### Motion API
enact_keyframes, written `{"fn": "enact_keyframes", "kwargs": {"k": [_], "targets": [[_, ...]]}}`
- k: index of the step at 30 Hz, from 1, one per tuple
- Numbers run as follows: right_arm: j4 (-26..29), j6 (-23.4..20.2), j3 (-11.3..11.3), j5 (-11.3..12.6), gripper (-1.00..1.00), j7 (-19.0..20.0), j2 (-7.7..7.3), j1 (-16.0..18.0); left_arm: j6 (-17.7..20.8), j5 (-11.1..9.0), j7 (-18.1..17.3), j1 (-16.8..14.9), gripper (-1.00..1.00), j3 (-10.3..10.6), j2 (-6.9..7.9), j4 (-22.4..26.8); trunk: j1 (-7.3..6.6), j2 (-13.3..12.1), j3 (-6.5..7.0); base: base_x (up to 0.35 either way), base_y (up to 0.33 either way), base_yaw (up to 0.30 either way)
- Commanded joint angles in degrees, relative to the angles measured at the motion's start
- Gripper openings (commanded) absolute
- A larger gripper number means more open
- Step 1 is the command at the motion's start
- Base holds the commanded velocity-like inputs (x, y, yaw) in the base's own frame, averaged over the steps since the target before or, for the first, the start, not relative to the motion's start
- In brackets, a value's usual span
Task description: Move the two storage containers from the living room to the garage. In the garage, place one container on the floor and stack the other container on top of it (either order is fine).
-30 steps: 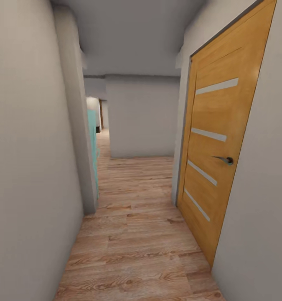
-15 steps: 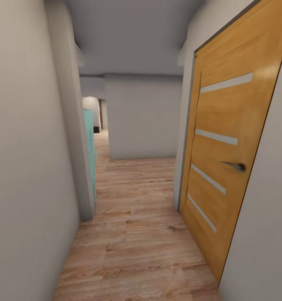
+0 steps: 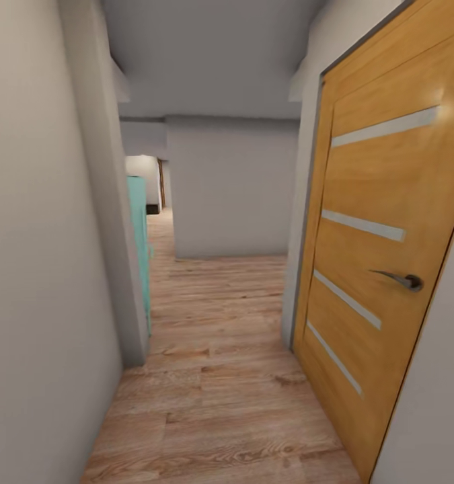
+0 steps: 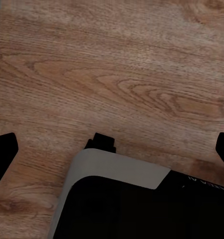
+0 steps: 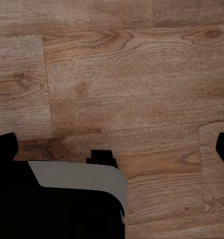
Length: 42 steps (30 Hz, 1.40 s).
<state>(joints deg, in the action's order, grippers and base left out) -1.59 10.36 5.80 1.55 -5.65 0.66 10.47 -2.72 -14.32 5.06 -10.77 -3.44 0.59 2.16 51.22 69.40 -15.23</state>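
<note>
The two storage containers are out of view. I am in a narrow hallway with a light wood-plank floor (image 3: 220, 376). In the left wrist view my left gripper (image 4: 113, 152) hangs open over the planks, its dark fingertips (image 4: 2, 155) far apart with nothing between them. In the right wrist view my right gripper (image 5: 113, 149) is open in the same way above the planks, fingertips (image 5: 3, 149) at the picture's edges. An orange-wood door (image 3: 381, 269) with four glass slats stands shut at the right, with a metal handle (image 3: 401, 279).
Pale grey walls close in on both sides, the left wall (image 3: 45, 269) very near. A teal panel (image 3: 140, 242) stands behind the left corner. A grey wall (image 3: 230, 188) ends the hallway ahead, and a passage (image 3: 156, 195) leads on to its left. My grey and black base (image 4: 117, 199) shows under the wrists.
The whole view has shifted: the camera has moved forward along the hallway, so the orange door and the left wall loom larger and nearer. Nothing in the scene itself moved.
</note>
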Motion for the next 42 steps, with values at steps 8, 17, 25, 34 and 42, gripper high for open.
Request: {"fn": "enact_keyframes", "kwargs": {"k": [8,17,25,34,42], "targets": [[-0.17,0.35,0.45,0.12,1.00,-0.24,0.01,0.08,-0.18,-0.07,0.04,-0.04,1.00,-0.32,-0.06,-0.05,0.04,0.04,-0.07,0.321,-0.020,0.000],[-0.17,0.36,0.38,0.31,1.00,-0.18,-0.04,0.08,-0.18,-0.01,0.04,-0.04,1.00,-0.33,-0.06,-0.05,0.04,0.04,-0.07,0.321,-0.106,0.120],[-0.17,0.36,0.45,0.21,1.00,-0.23,-0.05,0.08,-0.21,-0.01,0.04,-0.04,1.00,-0.31,-0.01,-0.05,0.04,0.04,-0.07,0.321,-0.122,0.065],[-0.17,0.27,0.53,0.06,1.00,-0.07,-0.12,0.08,-0.18,-0.09,0.04,-0.04,1.00,-0.33,0.06,-0.05,0.04,0.04,-0.07,0.321,-0.113,0.002],[-0.17,0.27,0.53,0.06,1.00,-0.13,-0.06,0.08,-0.21,-0.10,0.04,-0.04,1.00,-0.34,0.38,-0.05,0.04,0.04,-0.07,0.324,-0.022,0.000]]}}
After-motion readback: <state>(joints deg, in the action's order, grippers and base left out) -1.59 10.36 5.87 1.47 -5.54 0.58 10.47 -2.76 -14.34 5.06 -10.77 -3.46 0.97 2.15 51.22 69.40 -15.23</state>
